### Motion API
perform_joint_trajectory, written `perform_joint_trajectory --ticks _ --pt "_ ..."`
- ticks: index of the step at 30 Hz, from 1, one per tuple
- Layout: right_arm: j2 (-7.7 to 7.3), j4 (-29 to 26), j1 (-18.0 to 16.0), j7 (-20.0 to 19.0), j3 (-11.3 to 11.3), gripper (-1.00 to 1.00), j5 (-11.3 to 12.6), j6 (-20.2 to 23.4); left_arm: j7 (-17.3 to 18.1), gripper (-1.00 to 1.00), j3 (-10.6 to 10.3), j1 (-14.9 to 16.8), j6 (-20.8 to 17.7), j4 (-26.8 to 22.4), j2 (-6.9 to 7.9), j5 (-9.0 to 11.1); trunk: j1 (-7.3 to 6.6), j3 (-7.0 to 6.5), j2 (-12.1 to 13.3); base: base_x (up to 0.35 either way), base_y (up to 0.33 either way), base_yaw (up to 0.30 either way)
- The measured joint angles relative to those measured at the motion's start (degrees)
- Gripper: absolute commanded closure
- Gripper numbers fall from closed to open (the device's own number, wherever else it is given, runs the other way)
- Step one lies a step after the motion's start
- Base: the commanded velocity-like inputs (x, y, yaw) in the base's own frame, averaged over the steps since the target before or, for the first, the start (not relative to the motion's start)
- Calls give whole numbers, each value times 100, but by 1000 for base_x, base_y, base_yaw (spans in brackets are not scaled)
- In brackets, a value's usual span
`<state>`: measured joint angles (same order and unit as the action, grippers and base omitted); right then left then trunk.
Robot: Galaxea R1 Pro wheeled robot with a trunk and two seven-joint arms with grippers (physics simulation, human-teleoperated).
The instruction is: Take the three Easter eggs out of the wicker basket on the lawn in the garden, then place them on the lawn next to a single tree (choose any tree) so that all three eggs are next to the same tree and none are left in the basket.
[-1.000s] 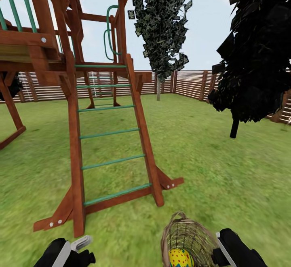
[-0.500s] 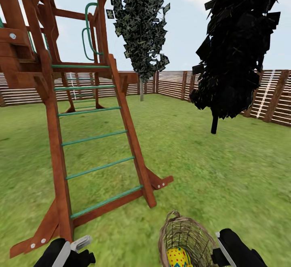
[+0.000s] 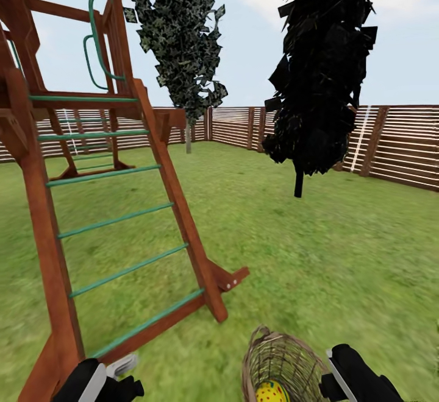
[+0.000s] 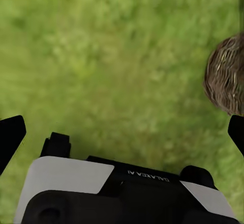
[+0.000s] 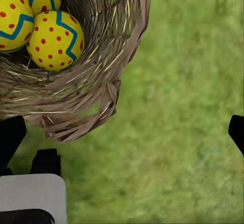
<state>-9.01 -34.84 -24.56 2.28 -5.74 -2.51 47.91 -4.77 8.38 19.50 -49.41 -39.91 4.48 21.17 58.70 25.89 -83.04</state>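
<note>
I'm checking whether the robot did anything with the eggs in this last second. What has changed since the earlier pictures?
Only the view moved: it swung to the right, so the play frame's ladder and both dark trees slid left in the picture. The wicker basket stayed between the left gripper and right gripper, with the Easter eggs still inside. Nothing was taken hold of or let go.

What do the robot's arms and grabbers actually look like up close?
Both are matte black with white panels. The left gripper has a pale grey finger on a rounded black wrist; its wrist camera shows a white plate and small lettering on a black bar. The right gripper has a white strip along a bulky black housing. Fingertips are black.
</note>
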Motion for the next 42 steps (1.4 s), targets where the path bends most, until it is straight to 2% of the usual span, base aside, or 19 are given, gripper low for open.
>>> perform_joint_trajectory --ticks 10,22,34,42 --pt "0 0 0 0 -9 -100 3 1 0 -100 -5 0 0 1 -6 -7 1 0 0 230 162 -294" --pt "7 0 -1 0 -7 -100 2 2 0 -100 -5 0 0 0 -9 7 5 0 1 -40 61 -269" --pt "8 1 0 -1 -2 -100 6 -1 0 -100 1 0 -1 0 -5 17 3 0 0 -74 313 -278" --pt "4 2 -2 0 0 -100 -1 2 0 -100 -2 -2 0 -1 -8 19 0 0 0 184 230 -145"
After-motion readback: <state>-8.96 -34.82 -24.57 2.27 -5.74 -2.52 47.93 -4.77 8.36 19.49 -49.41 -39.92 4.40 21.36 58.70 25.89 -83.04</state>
